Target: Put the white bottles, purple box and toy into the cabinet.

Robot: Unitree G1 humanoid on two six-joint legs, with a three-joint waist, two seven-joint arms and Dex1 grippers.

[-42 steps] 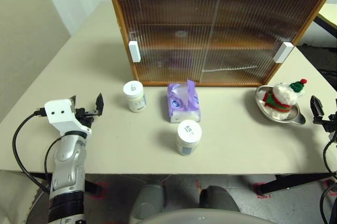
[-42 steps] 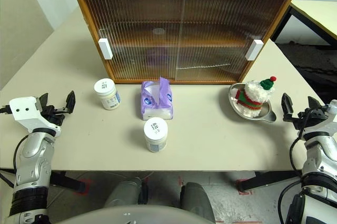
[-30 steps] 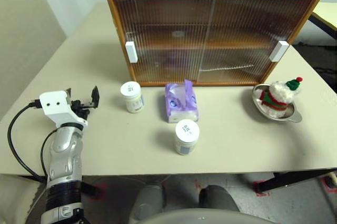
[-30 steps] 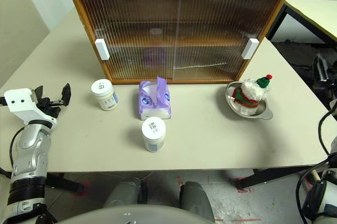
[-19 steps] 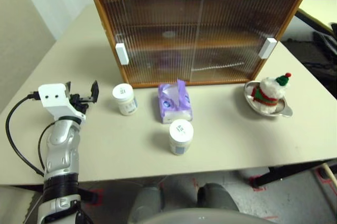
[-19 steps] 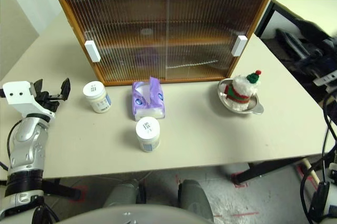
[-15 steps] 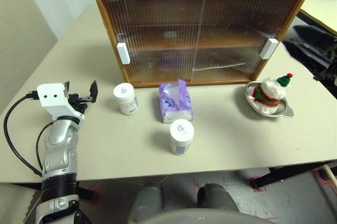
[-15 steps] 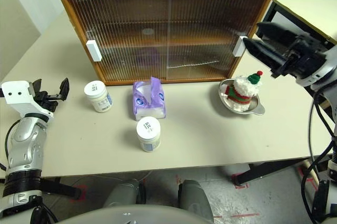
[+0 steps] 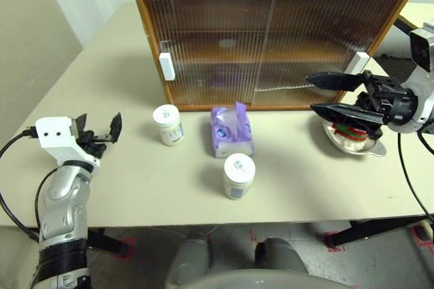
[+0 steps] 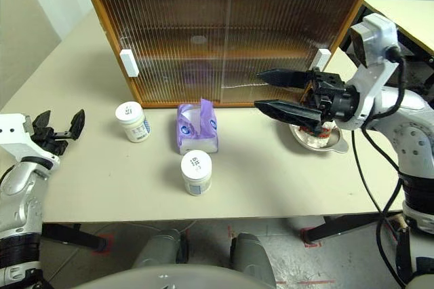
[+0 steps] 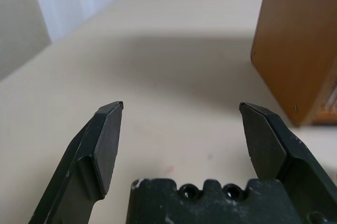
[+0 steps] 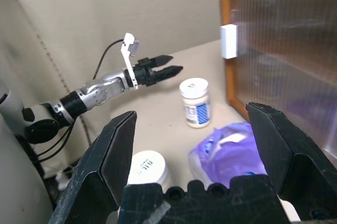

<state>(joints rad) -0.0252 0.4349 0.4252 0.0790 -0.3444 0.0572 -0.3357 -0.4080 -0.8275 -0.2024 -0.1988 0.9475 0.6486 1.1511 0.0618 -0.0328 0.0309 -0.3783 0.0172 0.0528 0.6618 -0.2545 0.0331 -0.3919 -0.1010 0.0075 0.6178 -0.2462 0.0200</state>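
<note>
Right arm has swung in across the table's right end, fingers now pointing left over the dish.

From the left: the left gripper [image 9: 96, 131] hovers at nine o'clock of the table [image 9: 135, 187], fingers spread wide, empty. One white bottle [image 9: 167, 124] stands just past it, the purple box [image 9: 231, 131] beside that at centre, the second white bottle [image 9: 238, 176] at six o'clock of the box. The cabinet [image 9: 271, 34] sits at twelve, both doors closed. At three o'clock the right gripper [image 9: 320, 94], fingers spread and empty, covers most of the toy [image 9: 350, 130] in its metal dish [image 9: 366, 147].
</note>
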